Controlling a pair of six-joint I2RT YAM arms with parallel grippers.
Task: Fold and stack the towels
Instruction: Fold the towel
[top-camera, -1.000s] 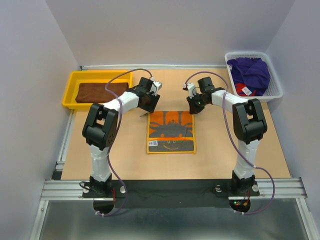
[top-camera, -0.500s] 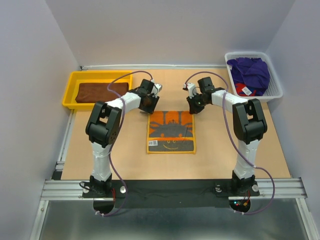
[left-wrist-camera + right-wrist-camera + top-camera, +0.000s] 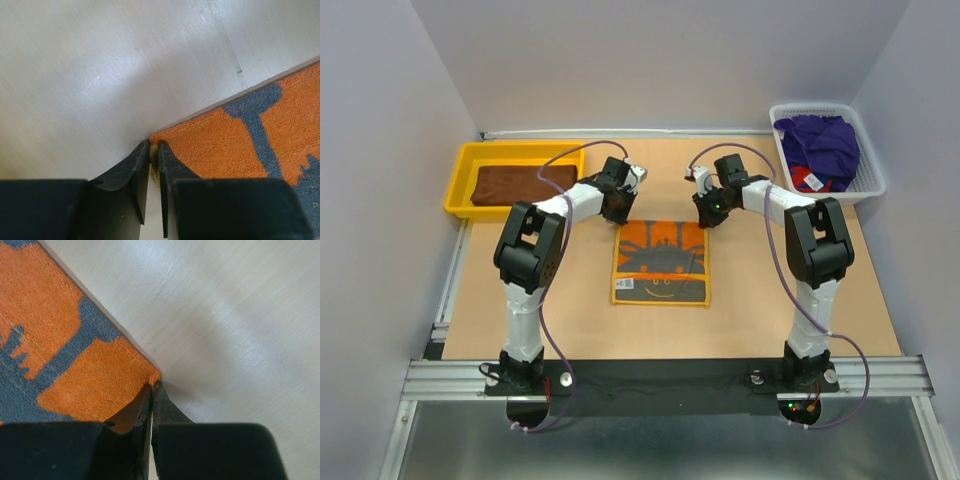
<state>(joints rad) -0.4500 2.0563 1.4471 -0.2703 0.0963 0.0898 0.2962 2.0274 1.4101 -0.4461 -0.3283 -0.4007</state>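
Orange towel (image 3: 661, 264) flat; brown towel (image 3: 515, 183) in tray (image 3: 459, 192); purple towel (image 3: 825, 140) in basket (image 3: 875, 172).

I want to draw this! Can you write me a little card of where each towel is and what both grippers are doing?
orange towel: flat on the table, in the middle
left gripper: pinched on its far left corner
right gripper: pinched on its far right corner
brown towel: folded in the yellow tray
purple towel: bunched in the white basket
red towel: same basket, peeking from under the purple
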